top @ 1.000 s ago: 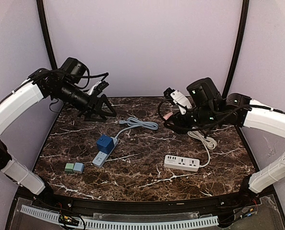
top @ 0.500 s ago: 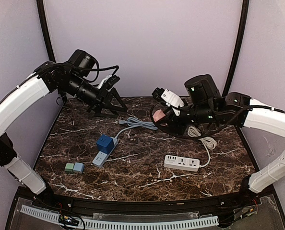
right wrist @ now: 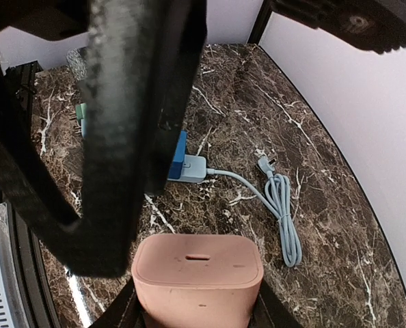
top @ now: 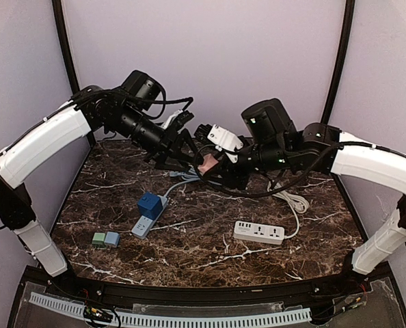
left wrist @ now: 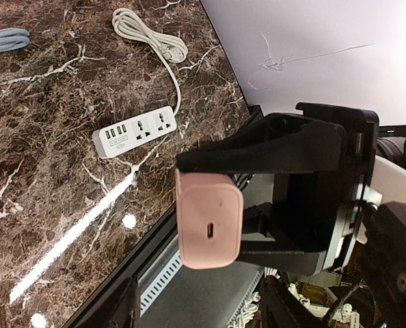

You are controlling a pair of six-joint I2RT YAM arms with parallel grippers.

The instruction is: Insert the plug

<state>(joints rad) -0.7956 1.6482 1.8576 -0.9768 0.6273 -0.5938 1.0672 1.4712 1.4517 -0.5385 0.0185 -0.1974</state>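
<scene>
Noted pink plug [top: 207, 167]: rounded block, small slot port on one face. Clamped in right tool [top: 208, 162], raised off desk [top: 189, 256], behind and left of white power strip [top: 259, 232]. Strip lying flat on desk, sockets facing up.

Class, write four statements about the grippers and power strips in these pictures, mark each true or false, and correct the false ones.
1. The right gripper holds a pink adapter. True.
2. The blue adapter sits on the white power strip. False: it sits on the light-blue strip.
3. The left gripper is clamped on the grey cable. False: it is open and holds nothing; the cable lies on the table.
4. The white power strip has nothing plugged in. True.
</scene>
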